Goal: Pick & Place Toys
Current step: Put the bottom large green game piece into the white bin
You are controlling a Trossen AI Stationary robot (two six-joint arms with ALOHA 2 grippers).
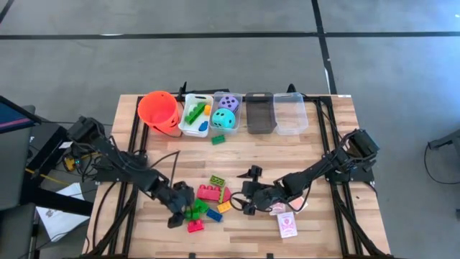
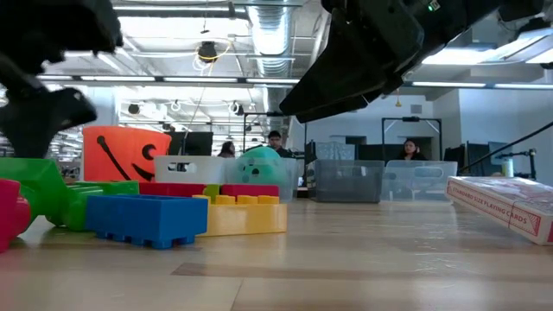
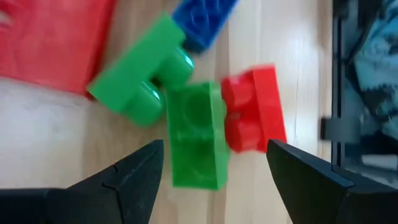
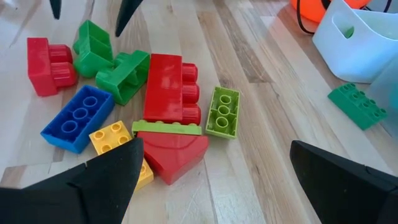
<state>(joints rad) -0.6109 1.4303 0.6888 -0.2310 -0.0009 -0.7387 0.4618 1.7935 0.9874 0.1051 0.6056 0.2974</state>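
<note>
L gripper [image 1: 188, 213] over brick pile [image 1: 210, 198]; R gripper [image 1: 251, 201] nr card pack [image 1: 287, 224].

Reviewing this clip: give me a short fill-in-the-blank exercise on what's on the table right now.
1. The left gripper hangs open over a ____ brick.
2. The loose dark green brick lies beside the white bin, not ____ it.
3. The bucket is ____.
4. The teal die sits in a ____.

Missing words: green; in; orange; bin

Bright overhead ceiling lights, soft shadows; the left wrist view's bricks [image 3: 193, 134] are blurred.
</note>
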